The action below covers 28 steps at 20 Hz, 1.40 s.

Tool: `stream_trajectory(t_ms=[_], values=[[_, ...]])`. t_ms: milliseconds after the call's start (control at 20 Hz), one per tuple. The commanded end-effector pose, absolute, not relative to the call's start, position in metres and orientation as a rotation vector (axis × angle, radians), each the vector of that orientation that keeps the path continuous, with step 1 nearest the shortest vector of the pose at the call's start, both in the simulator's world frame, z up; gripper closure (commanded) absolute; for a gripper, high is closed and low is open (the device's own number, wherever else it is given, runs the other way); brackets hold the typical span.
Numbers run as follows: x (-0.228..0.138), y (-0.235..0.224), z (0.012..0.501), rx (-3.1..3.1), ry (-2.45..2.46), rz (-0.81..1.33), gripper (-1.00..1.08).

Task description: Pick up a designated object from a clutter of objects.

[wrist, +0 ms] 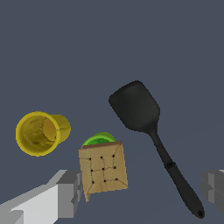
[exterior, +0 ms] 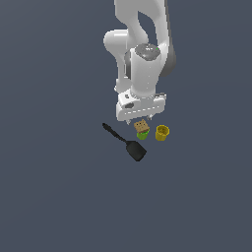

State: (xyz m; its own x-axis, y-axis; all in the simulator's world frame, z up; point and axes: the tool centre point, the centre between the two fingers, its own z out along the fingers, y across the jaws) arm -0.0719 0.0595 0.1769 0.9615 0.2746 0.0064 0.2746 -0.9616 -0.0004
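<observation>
The gripper stands spread wide and empty above the clutter, one finger just beside the tan dotted block, the other beyond the black spatula. The block leans on the green cup, with the yellow cup nearby. Nothing is grasped or lifted; centring, closing and lifting appear to remain.

I am working in no real room: this is a bare simulated scene. An even slate-grey ground runs to every edge, with no walls, furniture or horizon. My smooth white arm and the few items below me look flatly shaded, with simple soft shadows, like computer renders.
</observation>
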Motion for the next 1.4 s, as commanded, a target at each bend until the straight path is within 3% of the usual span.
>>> stream_trajectory(t_ms=[0, 500, 1350], values=[[-0.085, 0.066, 0.161, -3.101, -0.502, -0.008, -0.92], [-0.117, 0.08, 0.13, -3.075, -0.643, 0.0, -0.92], [-0.119, 0.08, 0.094, -3.072, -0.65, 0.0, -0.92]])
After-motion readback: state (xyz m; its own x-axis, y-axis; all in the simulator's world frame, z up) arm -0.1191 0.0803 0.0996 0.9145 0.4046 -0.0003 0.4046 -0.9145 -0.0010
